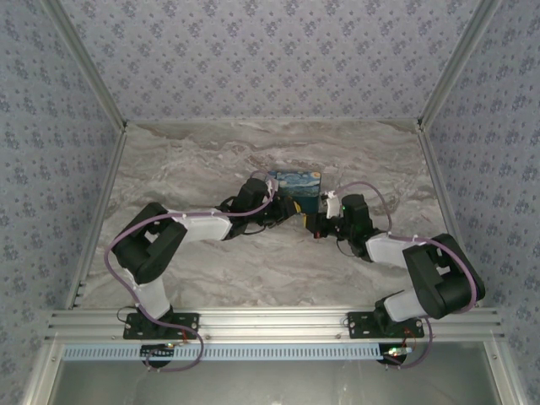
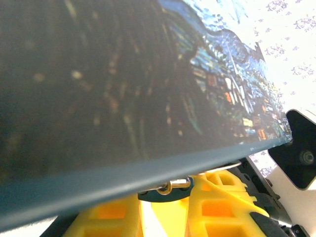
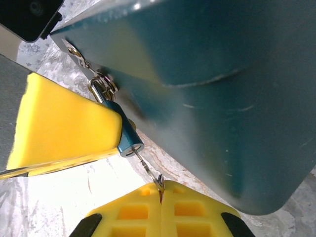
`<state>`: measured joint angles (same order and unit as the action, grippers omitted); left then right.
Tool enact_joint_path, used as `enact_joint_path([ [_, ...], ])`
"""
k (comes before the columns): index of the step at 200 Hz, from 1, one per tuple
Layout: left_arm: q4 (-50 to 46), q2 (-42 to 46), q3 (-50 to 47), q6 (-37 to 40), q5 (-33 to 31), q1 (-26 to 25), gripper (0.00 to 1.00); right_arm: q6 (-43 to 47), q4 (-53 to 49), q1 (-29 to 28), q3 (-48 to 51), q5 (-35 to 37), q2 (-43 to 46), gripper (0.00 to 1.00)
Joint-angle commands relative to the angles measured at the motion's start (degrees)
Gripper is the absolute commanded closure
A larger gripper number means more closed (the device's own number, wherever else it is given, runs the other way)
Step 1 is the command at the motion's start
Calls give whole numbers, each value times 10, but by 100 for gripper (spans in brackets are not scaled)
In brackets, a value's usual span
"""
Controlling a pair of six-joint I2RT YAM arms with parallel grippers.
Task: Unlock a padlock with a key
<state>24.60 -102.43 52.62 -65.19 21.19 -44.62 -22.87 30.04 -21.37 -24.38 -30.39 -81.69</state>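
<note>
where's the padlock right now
Right wrist view, left of centre: the padlock hangs from the box's hasp, beside the left pincer's yellow finger, key at its keyhole.

At the middle of the table (image 1: 194,160), the box (image 1: 297,186). On the latch (image 3: 76,53) at the box's near side, the padlock (image 3: 126,136), hanging just beside the box's edge. Left of the box, the left gripper (image 2: 168,197), clamped around the padlock. Before the box and to its right, the right gripper (image 3: 160,190), pinching the key (image 3: 147,168), with its tip at the padlock's end farthest from the box.
</note>
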Motion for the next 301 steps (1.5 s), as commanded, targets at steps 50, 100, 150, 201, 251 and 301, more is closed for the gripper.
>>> enact_joint_path([
  [50,-38,-7,13,41,37,-7,83,-15,-11,7,-51,-59,-3,100],
  [100,-38,-8,18,41,45,-8,83,-27,16,-3,-80,-73,-24,100],
  [150,-45,-10,21,40,53,-10,83,11,-1,-18,-110,-49,-26,100],
  [201,-46,-12,23,39,60,-14,83,14,38,-29,-127,-39,-40,100],
  [251,-37,-17,22,33,56,-13,83,-16,86,-34,-123,-55,-43,100],
  [301,-26,-12,7,23,41,-5,83,3,48,-36,-84,-30,-50,100],
])
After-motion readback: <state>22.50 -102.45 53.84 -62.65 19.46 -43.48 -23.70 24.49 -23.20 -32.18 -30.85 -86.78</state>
